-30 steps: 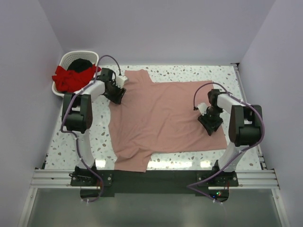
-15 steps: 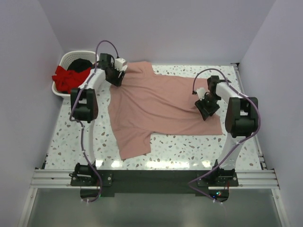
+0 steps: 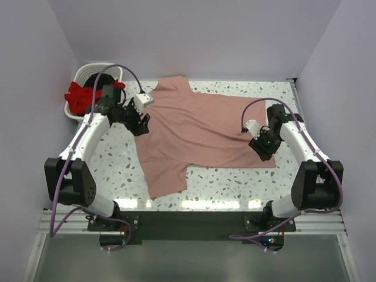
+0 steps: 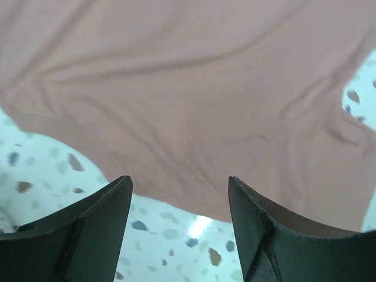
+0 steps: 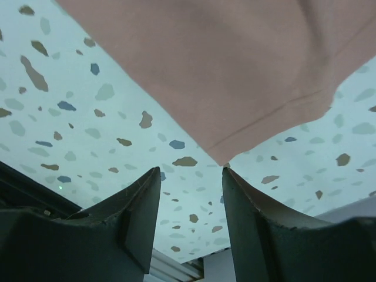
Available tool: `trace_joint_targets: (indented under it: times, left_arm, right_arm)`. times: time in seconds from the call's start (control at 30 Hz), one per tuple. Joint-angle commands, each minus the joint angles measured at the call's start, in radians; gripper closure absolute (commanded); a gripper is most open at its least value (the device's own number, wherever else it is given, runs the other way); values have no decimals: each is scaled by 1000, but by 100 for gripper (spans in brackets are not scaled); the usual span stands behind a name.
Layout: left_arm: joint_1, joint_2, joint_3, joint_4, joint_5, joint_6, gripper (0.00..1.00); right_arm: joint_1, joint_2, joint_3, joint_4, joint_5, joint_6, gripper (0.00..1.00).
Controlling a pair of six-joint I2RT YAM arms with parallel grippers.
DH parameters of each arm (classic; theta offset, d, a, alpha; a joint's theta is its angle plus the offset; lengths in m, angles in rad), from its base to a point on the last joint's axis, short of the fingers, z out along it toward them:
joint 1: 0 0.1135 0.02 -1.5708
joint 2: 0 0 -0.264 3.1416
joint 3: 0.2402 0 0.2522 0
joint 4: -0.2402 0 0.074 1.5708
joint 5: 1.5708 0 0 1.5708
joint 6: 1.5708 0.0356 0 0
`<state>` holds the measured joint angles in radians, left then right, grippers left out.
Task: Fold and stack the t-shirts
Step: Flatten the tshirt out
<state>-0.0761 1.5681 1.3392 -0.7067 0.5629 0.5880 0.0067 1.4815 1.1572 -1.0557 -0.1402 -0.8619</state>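
One dusty salmon-pink cloth t-shirt (image 3: 200,132) lay flat across your speckled table (image 3: 235,182), long axis left-to-right | your left gripper (image 3: 140,124) stood spread, empty, at its left edge | right gripper (image 3: 265,150) spread, empty, over near-right hem corner

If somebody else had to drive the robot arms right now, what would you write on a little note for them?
Left gripper: open, holding nothing, over the left edge of the pink t-shirt.
Right gripper: open, holding nothing, by that shirt's near right corner.
Things: the pink t-shirt lies spread on the table. The red t-shirt and black t-shirt are bunched in the white basket at the far left.
Done: nothing is stacked yet.
Left: fold the pink one, then take out, fold and stack the red and black ones.
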Motion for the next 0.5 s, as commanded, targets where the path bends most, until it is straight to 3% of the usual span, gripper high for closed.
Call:
trace_joint_targets:
  times: [0.0, 0.27, 0.47]
  left_arm:
    - [-37, -61, -156, -89, 35, 107, 29]
    - [-160, -152, -360, -18, -101, 115, 30]
    - [-172, -73, -407, 73, -210, 75, 32]
  right_arm:
    - [10, -18, -103, 66, 46, -107, 51]
    - [15, 16, -269, 296, 139, -203, 56]
    - [22, 80, -267, 336, 139, -167, 55]
